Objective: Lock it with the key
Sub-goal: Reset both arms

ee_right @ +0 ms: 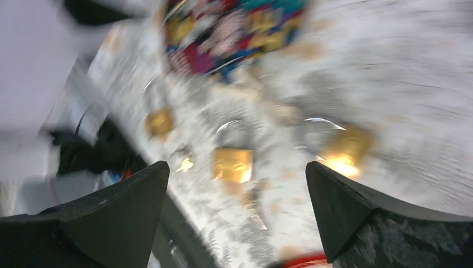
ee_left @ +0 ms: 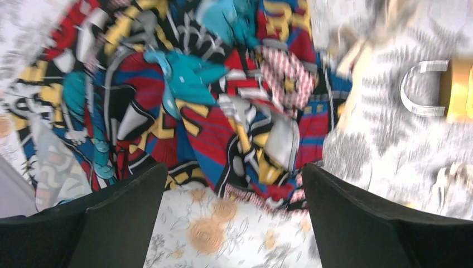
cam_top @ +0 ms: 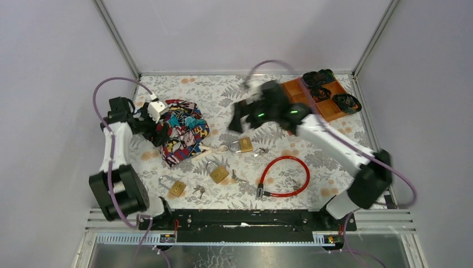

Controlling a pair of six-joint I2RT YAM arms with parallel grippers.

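While the left gripper [ee_left: 233,173] and right gripper [ee_right: 237,167] stand spread and empty, the padlock [cam_top: 244,145] lies on the table [cam_top: 223,95], its key [cam_top: 261,151] just beside it. Best to pin the lock body first, then pinch the key's head squarely.

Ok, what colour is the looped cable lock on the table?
The cable lock is red; the top external view shows it best.

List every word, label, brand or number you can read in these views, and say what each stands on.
No text can be read.
The colourful comic-print fabric pouch shows only pattern shapes and is blurred in both wrist views.
The three brass padlocks are too small or blurred for any marking to be read.
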